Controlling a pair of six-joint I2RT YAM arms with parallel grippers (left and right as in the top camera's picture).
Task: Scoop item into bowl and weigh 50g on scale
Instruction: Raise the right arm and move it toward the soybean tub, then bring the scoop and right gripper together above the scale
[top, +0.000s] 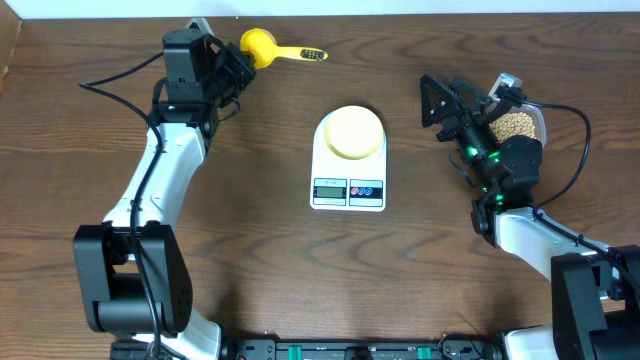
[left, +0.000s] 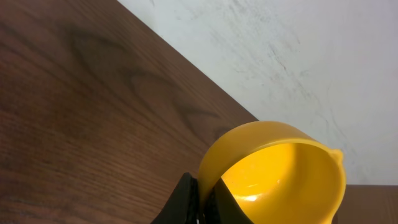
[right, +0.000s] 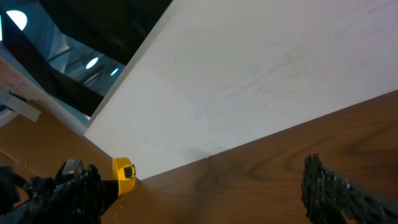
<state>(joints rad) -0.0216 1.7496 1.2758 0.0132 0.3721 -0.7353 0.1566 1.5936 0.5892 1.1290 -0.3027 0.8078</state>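
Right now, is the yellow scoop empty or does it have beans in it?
Empty. The left wrist view looks into the scoop and shows only bare, glossy yellow plastic, with nothing lying inside it.

Overhead straight down on the dark brown wooden counter (top: 260, 270), left wrist close on the bright yellow plastic scoop (left: 280, 168), right wrist tilted up at the white wall (right: 261, 81), both wrists sharing wall and counter edge.

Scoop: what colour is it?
The scoop is bright yellow, inside and out; it shows best in the left wrist view.
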